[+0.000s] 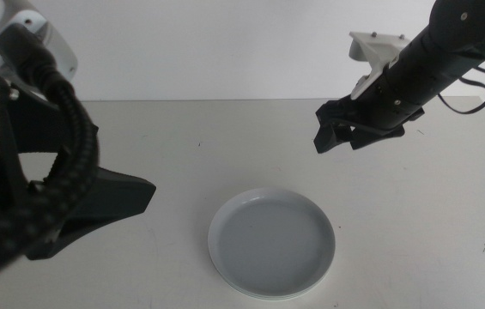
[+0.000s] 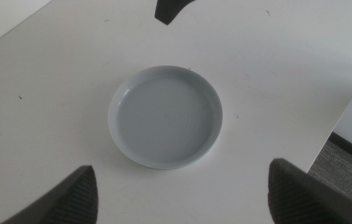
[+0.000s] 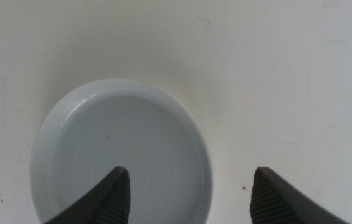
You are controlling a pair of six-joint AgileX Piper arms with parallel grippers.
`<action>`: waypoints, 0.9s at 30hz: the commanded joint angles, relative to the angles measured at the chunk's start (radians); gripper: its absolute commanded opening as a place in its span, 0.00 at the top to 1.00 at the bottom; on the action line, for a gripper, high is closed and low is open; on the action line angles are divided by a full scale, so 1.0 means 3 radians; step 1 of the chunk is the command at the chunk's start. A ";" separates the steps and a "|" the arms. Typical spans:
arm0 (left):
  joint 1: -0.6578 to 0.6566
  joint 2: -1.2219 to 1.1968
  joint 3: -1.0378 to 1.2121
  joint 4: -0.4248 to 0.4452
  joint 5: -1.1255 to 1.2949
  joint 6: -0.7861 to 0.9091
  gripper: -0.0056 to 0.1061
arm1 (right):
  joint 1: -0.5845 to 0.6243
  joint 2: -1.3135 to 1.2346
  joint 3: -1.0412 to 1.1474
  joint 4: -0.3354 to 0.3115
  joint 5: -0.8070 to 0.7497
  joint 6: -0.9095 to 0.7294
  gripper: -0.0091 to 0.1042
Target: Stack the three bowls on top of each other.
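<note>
We see a bowl [image 1: 272, 243] sitting on the white worktop [image 1: 182, 137], near its front edge and a little right of centre in the middle view. It is pale grey-blue inside, and a white rim shows along its lower edge, so it may rest in another bowl, though we cannot tell how many lie there. Nothing touches it. Our right gripper [image 1: 338, 137] hangs above the worktop behind and to the right of the bowl, apart from it, its jaws spread and holding nothing; its wrist view looks down on the bowl [image 3: 123, 155] between those jaws. Our left gripper [image 2: 182, 193] is raised at the left side of the worktop, well clear of the bowl [image 2: 165, 116], jaws wide apart and empty. In the left wrist view the right gripper's dark tip shows beyond the bowl.
</note>
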 commanded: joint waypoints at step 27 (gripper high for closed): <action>0.1167 0.1241 -0.1031 0.1246 -0.0560 -0.1083 0.01 | -0.0924 -0.0934 -0.0907 0.0001 0.0598 -0.0305 0.50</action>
